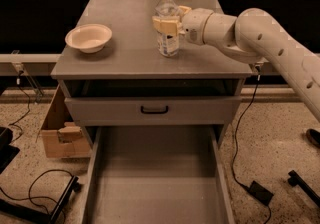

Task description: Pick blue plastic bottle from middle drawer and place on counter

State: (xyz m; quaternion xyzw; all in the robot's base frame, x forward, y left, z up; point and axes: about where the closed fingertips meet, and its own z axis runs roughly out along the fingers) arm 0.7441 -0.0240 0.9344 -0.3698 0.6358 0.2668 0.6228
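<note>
Placing step: the claw (169, 22), reaching in from three o'clock, is opening around the bottle (168, 45), which looks set upright on the bench (125, 60), three o'clock of the bowl (89, 37). Next: withdraw without tipping it.

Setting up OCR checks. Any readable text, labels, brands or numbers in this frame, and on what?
No text can be read in this frame.
The label on the bottle: pale with a dark band, too blurred to read. The pincer is opening around the bottle mid-height, over the counter.
The bowl, drawer and box: no markings visible.
</note>
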